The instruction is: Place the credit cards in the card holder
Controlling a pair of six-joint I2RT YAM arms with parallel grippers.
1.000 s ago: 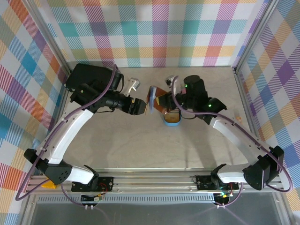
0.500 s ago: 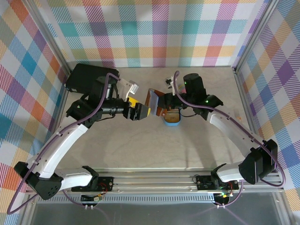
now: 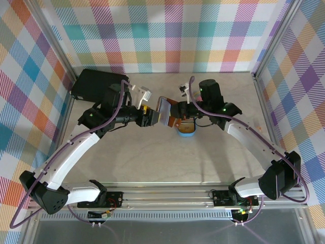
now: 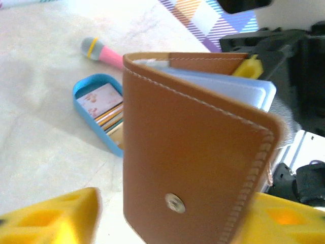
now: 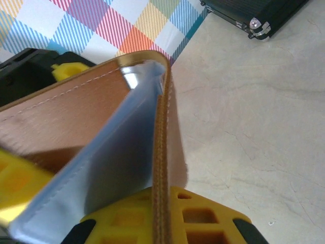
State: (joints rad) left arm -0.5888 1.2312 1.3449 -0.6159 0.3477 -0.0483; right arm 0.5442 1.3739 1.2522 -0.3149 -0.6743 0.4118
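The card holder (image 3: 172, 112), a brown leather wallet with a pale blue-grey inside, is held up off the table, partly spread open. My right gripper (image 5: 162, 218) is shut on one leather cover's edge (image 5: 163, 152). My left gripper (image 4: 167, 218) faces it from the left (image 3: 152, 118) and stands open. The other cover, with its snap stud (image 4: 175, 203), lies between the yellow fingers (image 4: 51, 218), and a gap shows on the left side. The credit cards (image 4: 109, 109), one pale pinkish and the others beige or gold, lie in the blue oval tray (image 4: 81, 94).
The blue tray (image 3: 186, 130) sits on the table just below the right gripper. A pink stick with a grey tip (image 4: 104, 51) lies beyond the tray. A large black case (image 3: 94, 84) stands at the back left, its corner also in the right wrist view (image 5: 259, 15).
The right arm turned the card holder slightly. The left gripper spread wide, moved in over the near cover, and its fingers have since narrowed around it.
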